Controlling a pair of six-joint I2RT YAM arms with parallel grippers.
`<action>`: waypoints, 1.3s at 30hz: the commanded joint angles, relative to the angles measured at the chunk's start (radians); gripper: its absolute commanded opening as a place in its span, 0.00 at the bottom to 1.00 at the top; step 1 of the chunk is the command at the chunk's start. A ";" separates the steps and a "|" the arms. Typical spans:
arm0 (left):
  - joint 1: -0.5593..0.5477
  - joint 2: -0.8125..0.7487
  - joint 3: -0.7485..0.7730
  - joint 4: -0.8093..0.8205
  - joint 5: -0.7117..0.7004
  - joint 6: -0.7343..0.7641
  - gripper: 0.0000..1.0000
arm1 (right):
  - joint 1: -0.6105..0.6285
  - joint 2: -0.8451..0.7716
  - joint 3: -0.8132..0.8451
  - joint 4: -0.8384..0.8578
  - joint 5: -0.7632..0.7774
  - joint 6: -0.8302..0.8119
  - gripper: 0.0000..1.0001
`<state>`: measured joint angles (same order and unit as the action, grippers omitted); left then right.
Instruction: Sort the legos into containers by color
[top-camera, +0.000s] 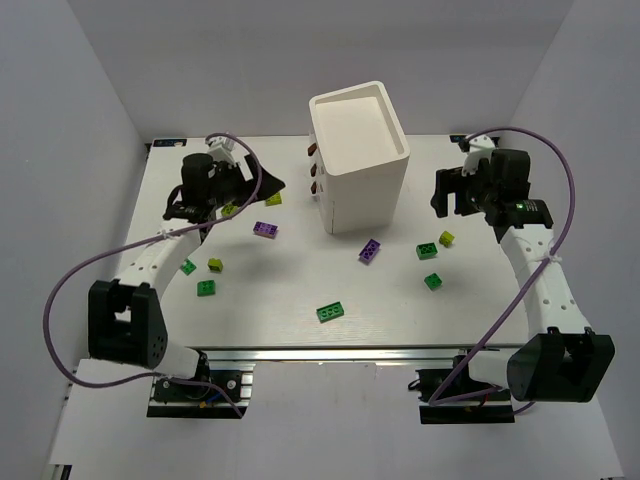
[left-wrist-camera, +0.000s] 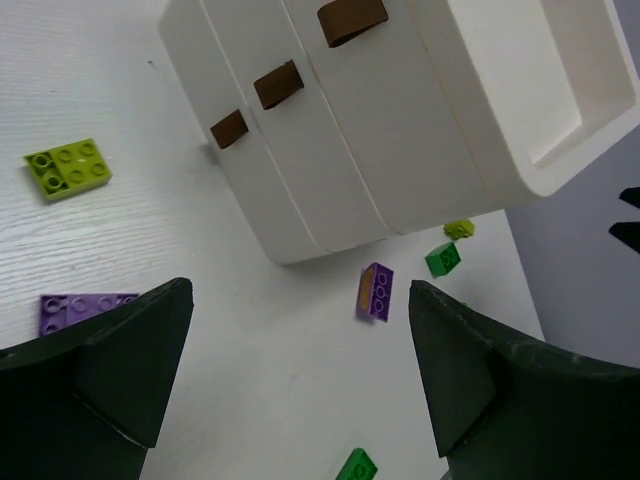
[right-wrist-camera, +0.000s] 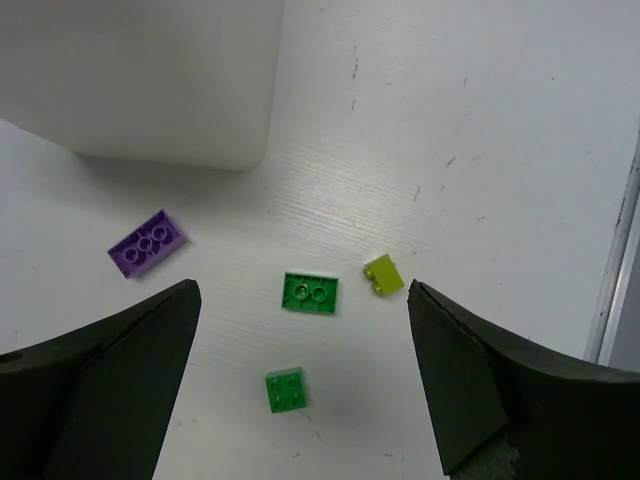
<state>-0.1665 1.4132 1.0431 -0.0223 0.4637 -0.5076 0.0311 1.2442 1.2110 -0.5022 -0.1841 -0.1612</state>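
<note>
The containers are three white drawers with brown knobs (left-wrist-camera: 277, 85) in a tall white cabinet (top-camera: 360, 155) (left-wrist-camera: 400, 150) (right-wrist-camera: 150, 80) at the table's back middle; all sit pushed in. Legos lie scattered on the table. On the left are a purple one (top-camera: 265, 229) (left-wrist-camera: 85, 308), a yellow-green plate (top-camera: 273, 200) (left-wrist-camera: 68, 167) and a green one (top-camera: 206, 288). On the right are a purple one (top-camera: 370, 251) (right-wrist-camera: 147, 243), two green ones (right-wrist-camera: 310, 293) (right-wrist-camera: 286, 389) and a yellow-green one (right-wrist-camera: 384, 274). My left gripper (top-camera: 255, 185) (left-wrist-camera: 300, 300) hovers open left of the cabinet. My right gripper (top-camera: 450, 190) (right-wrist-camera: 300, 335) hangs open above the right group, holding nothing.
Another green lego (top-camera: 330, 312) lies near the front edge of the table (top-camera: 300, 335). Grey walls close in the left, right and back sides. Purple cables loop from both arms.
</note>
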 joint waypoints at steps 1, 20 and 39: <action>-0.005 0.072 0.057 0.082 0.128 -0.060 0.98 | 0.001 -0.019 -0.027 -0.022 -0.052 -0.024 0.89; -0.094 0.447 0.348 0.208 0.101 0.322 0.64 | 0.043 0.121 0.047 -0.357 -0.781 -0.713 0.89; -0.094 0.625 0.462 0.444 0.250 0.610 0.70 | 0.038 0.078 -0.030 -0.250 -0.802 -0.768 0.87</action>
<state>-0.2584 2.0613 1.4586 0.4049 0.6910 0.0338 0.0696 1.3548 1.1957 -0.7868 -0.9710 -0.9241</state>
